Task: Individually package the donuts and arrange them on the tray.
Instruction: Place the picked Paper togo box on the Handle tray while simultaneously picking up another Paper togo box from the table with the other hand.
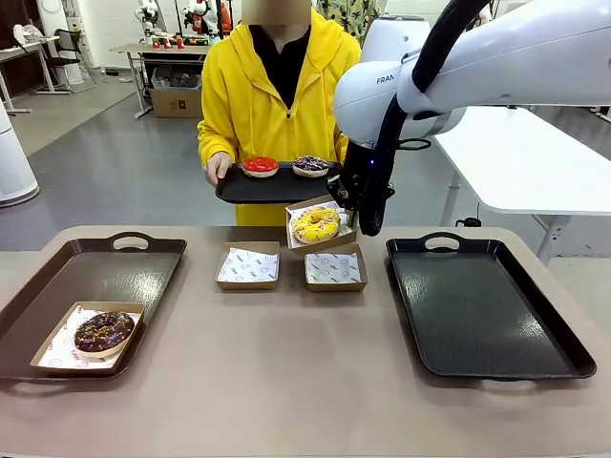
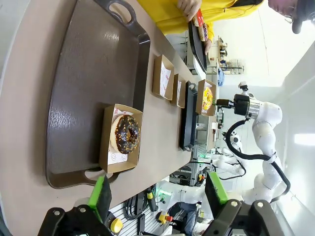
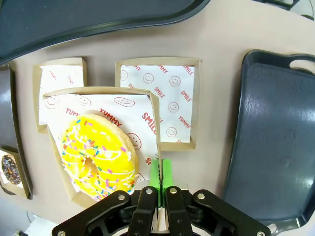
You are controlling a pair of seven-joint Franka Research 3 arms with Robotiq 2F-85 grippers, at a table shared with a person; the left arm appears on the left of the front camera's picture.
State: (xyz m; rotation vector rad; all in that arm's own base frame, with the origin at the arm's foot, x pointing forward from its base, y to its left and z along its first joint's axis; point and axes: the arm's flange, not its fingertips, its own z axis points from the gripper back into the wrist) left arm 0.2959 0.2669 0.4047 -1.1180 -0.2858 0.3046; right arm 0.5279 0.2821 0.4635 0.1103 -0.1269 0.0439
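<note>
- The right arm (image 1: 496,57) is reaching in from the right, its wrist pointing downward.
- The right gripper (image 3: 161,172) is pinching the wall of a cardboard box (image 3: 98,91), closed tight on it.
- The left gripper (image 2: 157,186) is hovering with its jaws spread wide, holding nothing.

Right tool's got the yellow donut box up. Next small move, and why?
Probably carry it right, over the black tray: the right tool is shut on the box rim, and the yellow donut hangs above the unfilled boxes.
</note>
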